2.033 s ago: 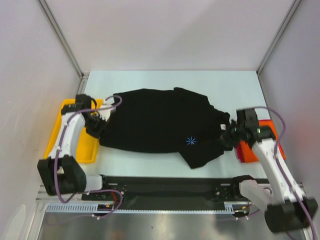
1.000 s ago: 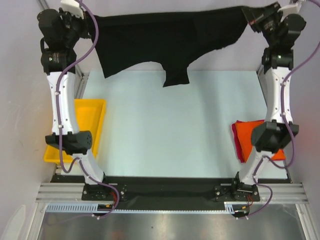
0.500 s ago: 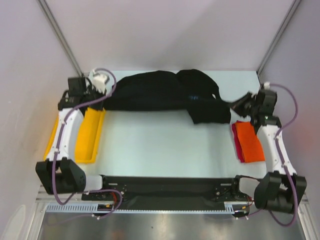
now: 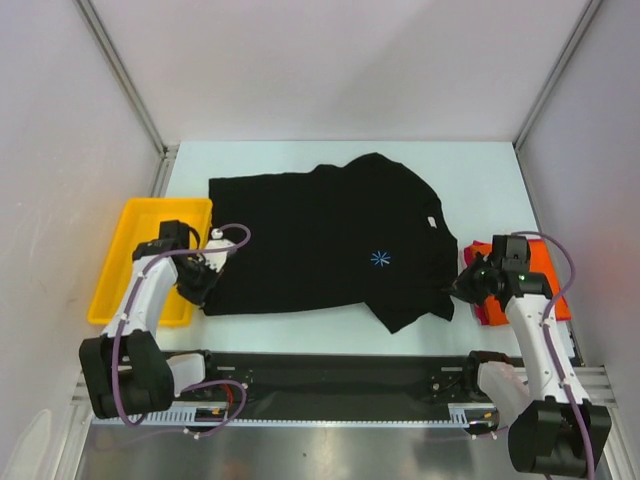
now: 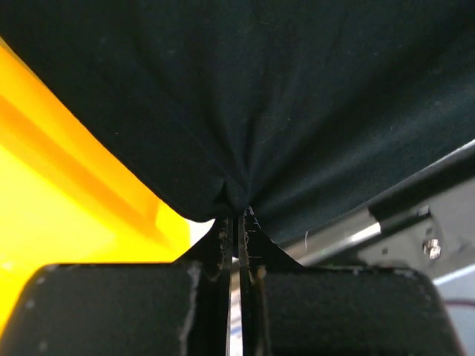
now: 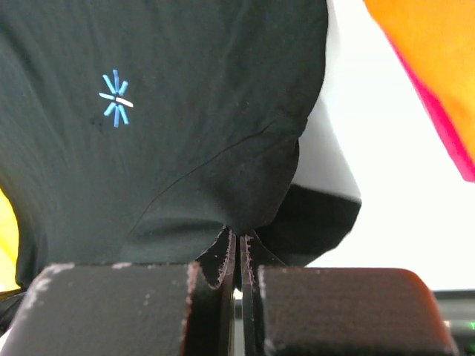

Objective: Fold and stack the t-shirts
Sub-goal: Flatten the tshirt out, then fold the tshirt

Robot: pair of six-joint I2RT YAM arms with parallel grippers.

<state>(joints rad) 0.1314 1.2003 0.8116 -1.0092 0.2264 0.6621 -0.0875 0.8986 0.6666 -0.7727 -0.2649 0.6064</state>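
A large black t-shirt [image 4: 320, 240] is spread out over the table, its near edge held up off it, with a small blue star mark [image 4: 380, 258] near its right side. My left gripper [image 4: 205, 283] is shut on its near-left edge, next to the yellow tray; the pinched cloth [image 5: 237, 204] shows in the left wrist view. My right gripper [image 4: 462, 287] is shut on its near-right edge; the pinched cloth [image 6: 245, 222] shows in the right wrist view. A folded orange-red t-shirt with a pink edge [image 4: 548, 275] lies at the right, partly hidden by my right arm, and shows in the right wrist view [image 6: 430, 67].
A yellow plastic tray [image 4: 130, 240] sits at the table's left edge, under my left arm. The black rail [image 4: 330, 370] with the arm bases runs along the near edge. White walls close in the left, right and back.
The black shirt was bunched at the back of the table half a second ago. Both grippers have pulled it toward the near edge, and it is now spread out, its near edge still held above the table.
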